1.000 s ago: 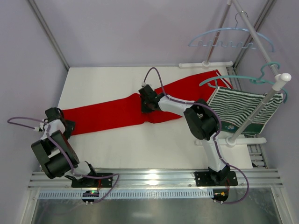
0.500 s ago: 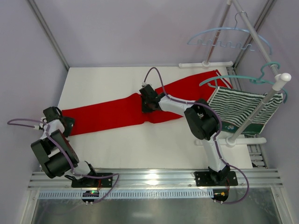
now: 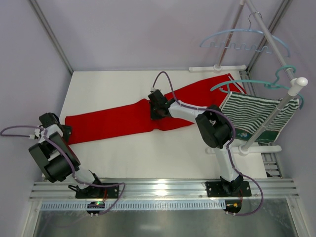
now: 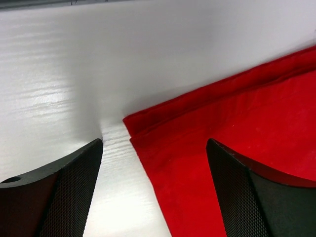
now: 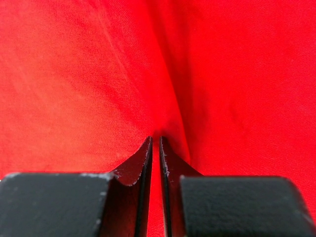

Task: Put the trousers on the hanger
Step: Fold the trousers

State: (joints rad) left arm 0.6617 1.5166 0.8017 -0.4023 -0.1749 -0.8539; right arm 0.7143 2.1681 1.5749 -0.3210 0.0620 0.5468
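The red trousers (image 3: 123,118) lie flat across the white table, leg ends at the left, waistband with striped trim at the back right. My right gripper (image 3: 156,111) is shut on a pinched fold of the trousers (image 5: 98,74) at their middle. My left gripper (image 3: 60,132) is open at the table's left edge, its jaws either side of the hem corner of the trousers (image 4: 207,143), not touching it. The pale blue hanger (image 3: 242,42) hangs on the rack at the back right.
A darker teal hanger (image 3: 256,84) carries a green-and-white striped garment (image 3: 256,116) on the white rack (image 3: 276,118) at the right. Grey walls close in the left side and the back.
My left arm has drawn back to the left, away from the leg ends. The right gripper has stayed on the trousers.
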